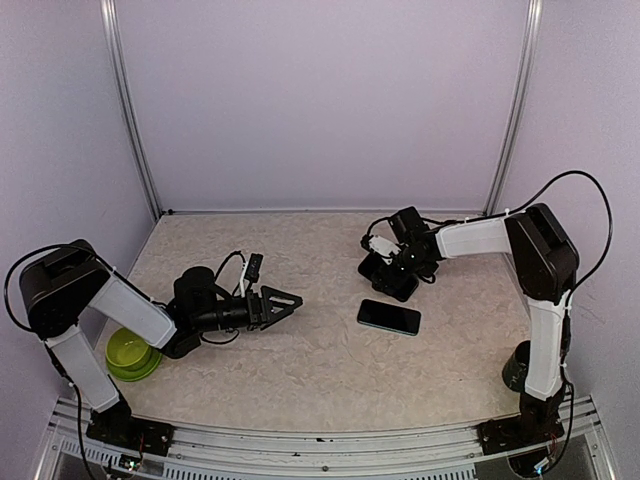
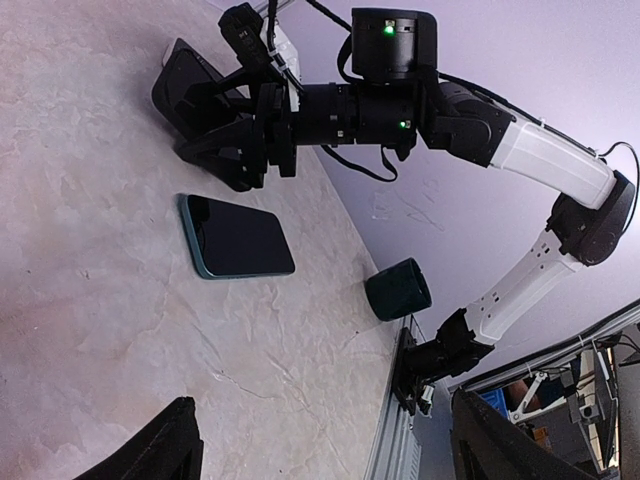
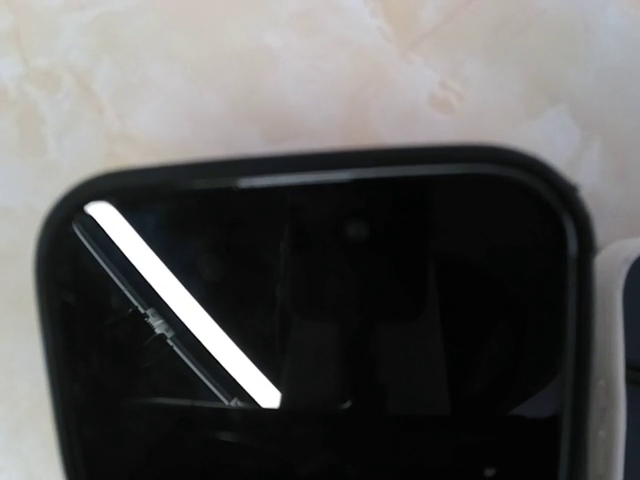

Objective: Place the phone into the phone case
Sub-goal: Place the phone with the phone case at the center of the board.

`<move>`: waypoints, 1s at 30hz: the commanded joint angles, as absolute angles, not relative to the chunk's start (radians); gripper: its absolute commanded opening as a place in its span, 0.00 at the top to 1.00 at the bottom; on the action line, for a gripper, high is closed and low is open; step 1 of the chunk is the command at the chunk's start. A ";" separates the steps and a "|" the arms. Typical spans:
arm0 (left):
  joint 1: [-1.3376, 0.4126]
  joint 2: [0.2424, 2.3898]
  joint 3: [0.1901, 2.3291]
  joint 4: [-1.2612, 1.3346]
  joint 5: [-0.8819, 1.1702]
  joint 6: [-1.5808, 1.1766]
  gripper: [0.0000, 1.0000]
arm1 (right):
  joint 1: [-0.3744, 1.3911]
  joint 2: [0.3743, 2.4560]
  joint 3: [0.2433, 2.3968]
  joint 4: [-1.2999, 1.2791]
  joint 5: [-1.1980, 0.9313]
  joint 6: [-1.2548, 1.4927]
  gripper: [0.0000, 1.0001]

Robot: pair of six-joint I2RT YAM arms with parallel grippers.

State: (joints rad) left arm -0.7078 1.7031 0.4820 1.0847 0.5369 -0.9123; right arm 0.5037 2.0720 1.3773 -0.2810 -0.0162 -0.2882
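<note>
**Top view.** The phone (image 1: 389, 316) lies flat, screen up, on the table (image 1: 300, 370), at 3 o'clock from the centre. Just beside it, at 12 o'clock, is the black case (image 1: 402, 290), under the tip of the right gripper (image 1: 385, 270). The left gripper (image 1: 288, 301) is at 9 o'clock from the phone and well apart from it. Its fingers are released and hold nothing. A green bowl (image 1: 130, 353) sits at 8 o'clock by the left arm's base. A dark cup (image 1: 515, 366) stands at 4 o'clock by the right arm.

**Left wrist view.** The left fingers (image 2: 160, 450) stand wide apart with only table between them. The phone shows a dark screen and a teal rim. At 12 o'clock from it, the right gripper comes down onto the case (image 2: 178, 75), which looks tilted. The jaws are spread wide about the case, but I cannot tell whether they clamp it. The cup is at 4 o'clock from the phone.

**Right wrist view.** A glossy phone screen fills most of the frame, very close, with table at 12 o'clock. A white part (image 3: 615, 340) shows at 3 o'clock. No fingers are visible here.
</note>
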 commanded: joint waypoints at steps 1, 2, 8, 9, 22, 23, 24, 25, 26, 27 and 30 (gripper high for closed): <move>-0.704 1.711 0.485 1.115 0.528 -0.910 0.16 | 0.488 2.092 1.348 -0.381 0.006 -0.306 0.31; -0.704 1.710 0.484 1.115 0.527 -0.910 0.16 | 0.488 2.093 1.348 -0.384 0.002 -0.307 0.30; -0.704 1.703 0.484 1.108 0.523 -0.908 0.17 | 0.486 2.094 1.348 -0.387 0.003 -0.306 0.26; -0.704 1.702 0.485 1.108 0.523 -0.908 0.17 | 0.485 2.094 1.348 -0.387 0.004 -0.305 0.25; -0.703 1.698 0.495 1.092 0.523 -0.904 0.16 | 0.471 2.101 1.355 -0.399 0.002 -0.298 0.18; -0.704 1.698 0.495 1.092 0.522 -0.904 0.16 | 0.471 2.102 1.356 -0.399 0.002 -0.298 0.18; -0.703 1.697 0.496 1.092 0.522 -0.905 0.16 | 0.471 2.103 1.356 -0.400 0.002 -0.298 0.18; -0.703 1.697 0.496 1.091 0.522 -0.903 0.16 | 0.470 2.103 1.357 -0.401 0.002 -0.299 0.18; -0.702 1.697 0.497 1.090 0.522 -0.903 0.16 | 0.469 2.103 1.358 -0.401 0.002 -0.299 0.18; -0.703 1.697 0.498 1.088 0.522 -0.903 0.16 | 0.469 2.104 1.358 -0.401 0.002 -0.298 0.18; -0.703 1.695 0.499 1.086 0.522 -0.901 0.16 | 0.466 2.105 1.359 -0.403 0.002 -0.301 0.18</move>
